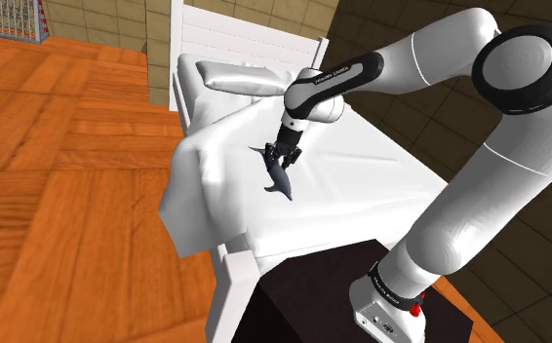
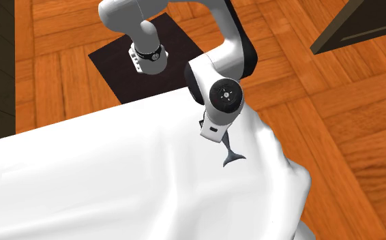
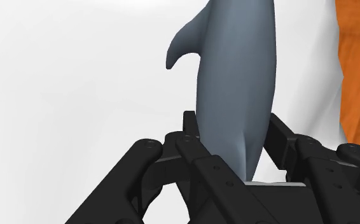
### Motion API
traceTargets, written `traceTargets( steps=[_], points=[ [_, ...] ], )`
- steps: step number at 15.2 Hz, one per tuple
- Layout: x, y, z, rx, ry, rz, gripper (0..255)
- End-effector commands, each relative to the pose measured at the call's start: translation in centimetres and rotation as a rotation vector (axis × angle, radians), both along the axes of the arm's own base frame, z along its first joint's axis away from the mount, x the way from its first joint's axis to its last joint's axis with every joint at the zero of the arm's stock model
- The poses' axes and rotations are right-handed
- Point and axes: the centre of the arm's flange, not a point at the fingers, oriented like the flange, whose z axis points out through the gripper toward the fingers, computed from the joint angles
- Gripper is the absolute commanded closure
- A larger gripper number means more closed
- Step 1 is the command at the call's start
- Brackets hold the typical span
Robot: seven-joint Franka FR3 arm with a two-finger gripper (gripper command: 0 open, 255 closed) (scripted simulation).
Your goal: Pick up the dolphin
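My gripper (image 1: 285, 156) is clamped on the grey dolphin (image 1: 279, 181) around the middle, with the long body roughly level, over the white bed (image 1: 362, 166) near the bed's edge. I judge this hold shallow. The smooth, tapered body could pivot or slide out if I swing fast, then fall past the sheet onto the wooden floor (image 1: 59, 195).
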Motion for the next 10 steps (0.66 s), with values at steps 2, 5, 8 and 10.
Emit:
traceTargets(
  steps=[2,5,8,10],
  points=[
    [0.0,0.0,1.6,0.0,0.0,0.0,255],
    [0.0,0.0,3.2,0.0,0.0,0.0,255],
    [0.0,0.0,4.7,0.0,0.0,0.0,255],
    [0.0,0.0,4.8,0.0,0.0,0.0,255]
  ],
)
